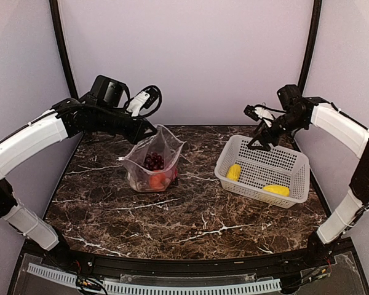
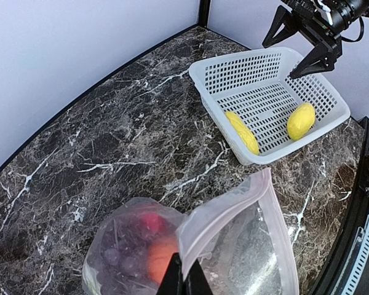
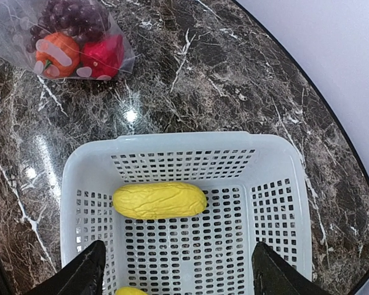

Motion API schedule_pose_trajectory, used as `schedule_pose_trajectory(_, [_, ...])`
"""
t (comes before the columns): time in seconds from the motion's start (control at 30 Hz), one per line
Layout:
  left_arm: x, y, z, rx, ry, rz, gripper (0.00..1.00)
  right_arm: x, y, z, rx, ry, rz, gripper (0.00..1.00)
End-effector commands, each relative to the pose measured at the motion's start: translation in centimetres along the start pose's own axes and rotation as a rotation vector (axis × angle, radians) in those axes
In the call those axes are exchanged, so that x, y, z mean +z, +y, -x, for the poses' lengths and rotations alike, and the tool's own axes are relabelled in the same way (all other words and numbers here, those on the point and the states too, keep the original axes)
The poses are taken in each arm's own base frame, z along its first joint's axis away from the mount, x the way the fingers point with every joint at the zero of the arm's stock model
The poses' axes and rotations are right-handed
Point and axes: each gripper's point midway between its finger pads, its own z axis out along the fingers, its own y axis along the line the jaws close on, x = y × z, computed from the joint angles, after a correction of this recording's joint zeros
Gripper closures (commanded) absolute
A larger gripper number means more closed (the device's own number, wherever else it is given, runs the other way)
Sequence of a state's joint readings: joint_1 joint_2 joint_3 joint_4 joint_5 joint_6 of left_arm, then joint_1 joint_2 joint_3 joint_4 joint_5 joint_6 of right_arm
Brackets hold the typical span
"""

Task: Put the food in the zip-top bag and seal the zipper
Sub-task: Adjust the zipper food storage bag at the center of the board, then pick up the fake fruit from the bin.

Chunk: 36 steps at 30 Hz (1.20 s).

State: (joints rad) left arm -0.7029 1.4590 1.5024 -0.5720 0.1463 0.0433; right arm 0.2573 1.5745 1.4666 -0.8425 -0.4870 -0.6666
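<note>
In the overhead view the dark marbled bench [image 1: 172,221] is bare along the bottom of the frame, just past the arm bases. Farther in, left of centre, the zip-top bag [image 1: 155,161] stands on the bench with its mouth pulled up and open. Dark purple grapes [image 1: 154,161] lie inside it above an orange-red round piece [image 1: 156,181], with a red pepper [image 1: 171,176] beside that. Right of centre sits a white perforated basket [image 1: 249,187] with two yellow pieces in it, one near its left wall [image 1: 234,171] and one toward its near right corner [image 1: 276,190]. Farther back, the left pincer [image 2: 184,279] is clenched on the bag's upper edge, at the pinkish-white zipper [image 2: 234,203], holding that rim raised off the bench. At the upper right, the right pincer [image 3: 178,279] hangs above the far side of the basket, released, its fingers spread wide and empty, touching neither the basket nor the yellow pieces.
</note>
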Motion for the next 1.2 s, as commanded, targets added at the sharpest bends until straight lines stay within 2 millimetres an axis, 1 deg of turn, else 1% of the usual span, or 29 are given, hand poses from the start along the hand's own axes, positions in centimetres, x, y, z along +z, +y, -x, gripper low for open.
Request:
schedule_pose_trajectory(0.0, [-1.8,-0.2,1.5,0.005,-0.137,0.002,0.99,0.6,0.8,-1.4,-0.049,0.049,0.031,0.25])
schedule_pose_trajectory(0.03, [-1.8,-0.2,0.8,-0.002,-0.147,0.006,0.99,0.5,1.2,-1.4,-0.072,0.045,0.054,0.26])
schedule_pose_trajectory(0.07, [-2.0,0.2,1.4,-0.003,-0.185,0.027,0.99,0.3,1.8,-1.1,-0.106,0.029,0.077,0.27])
schedule_pose_trajectory(0.1, [-2.0,0.3,1.1,-0.011,-0.188,0.034,0.99,0.0,2.1,-0.7,-0.135,0.01,0.086,0.28])
schedule_pose_trajectory(0.17, [-2.0,0.8,1.2,-0.031,-0.197,0.061,0.99,-0.3,2.6,-0.2,-0.199,-0.021,0.089,0.31])
schedule_pose_trajectory(0.23, [-2.0,1.4,1.3,-0.068,-0.203,0.094,0.99,0.0,2.7,0.0,-0.266,-0.017,0.073,0.33])
schedule_pose_trajectory(0.33, [-2.4,2.1,2.1,-0.115,-0.212,0.128,0.99,1.0,2.9,-0.3,-0.396,0.041,0.05,0.35])
schedule_pose_trajectory(0.43, [-2.2,1.7,2.4,-0.126,-0.214,0.101,0.99,2.4,3.0,-1.0,-0.518,0.113,0.041,0.38])
schedule_pose_trajectory(0.5, [-1.8,1.8,2.2,-0.118,-0.211,0.104,0.99,3.4,3.0,-1.5,-0.575,0.148,0.034,0.39])
schedule_pose_trajectory(0.53, [-1.5,1.9,1.7,-0.115,-0.2,0.111,0.99,3.8,2.9,-1.6,-0.59,0.159,0.028,0.4])
schedule_pose_trajectory(0.57, [-1.5,2.1,1.7,-0.111,-0.208,0.121,0.99,4.2,2.8,-1.7,-0.599,0.171,0.02,0.41])
schedule_pose_trajectory(0.6, [-1.0,2.2,0.8,-0.112,-0.192,0.126,0.99,4.5,2.7,-1.8,-0.607,0.183,0.018,0.41])
schedule_pose_trajectory(0.63, [-1.4,2.3,1.1,-0.111,-0.224,0.13,0.99,4.8,2.6,-1.9,-0.616,0.195,0.016,0.41])
schedule_pose_trajectory(0.67, [-1.4,2.3,-0.1,-0.117,-0.217,0.132,0.99,5.2,2.5,-2.1,-0.625,0.209,0.017,0.42])
schedule_pose_trajectory(0.7, [-1.5,2.3,0.0,-0.118,-0.244,0.132,0.99,5.4,2.5,-2.2,-0.635,0.219,0.016,0.42])
schedule_pose_trajectory(0.73, [-1.6,2.3,-0.9,-0.124,-0.242,0.133,0.99,5.8,2.5,-2.4,-0.648,0.232,0.019,0.41])
schedule_pose_trajectory(0.77, [-1.9,2.6,-0.9,-0.127,-0.259,0.156,0.99,6.1,2.5,-2.6,-0.66,0.244,0.019,0.41])
schedule_pose_trajectory(0.83, [-2.2,2.7,-1.6,-0.125,-0.269,0.165,0.99,7.0,2.5,-3.0,-0.674,0.272,0.028,0.4])
schedule_pose_trajectory(0.93, [-3.1,2.7,-1.2,-0.114,-0.302,0.168,0.99,8.3,3.1,-3.4,-0.69,0.294,0.054,0.37])
schedule_pose_trajectory(1.03, [-3.3,2.5,-1.1,-0.103,-0.31,0.162,0.99,9.4,3.3,-4.1,-0.722,0.333,0.068,0.35])
schedule_pose_trajectory(1.17, [-3.7,2.3,-1.0,-0.098,-0.317,0.156,0.99,11.0,2.7,-5.1,-0.742,0.378,0.071,0.31])
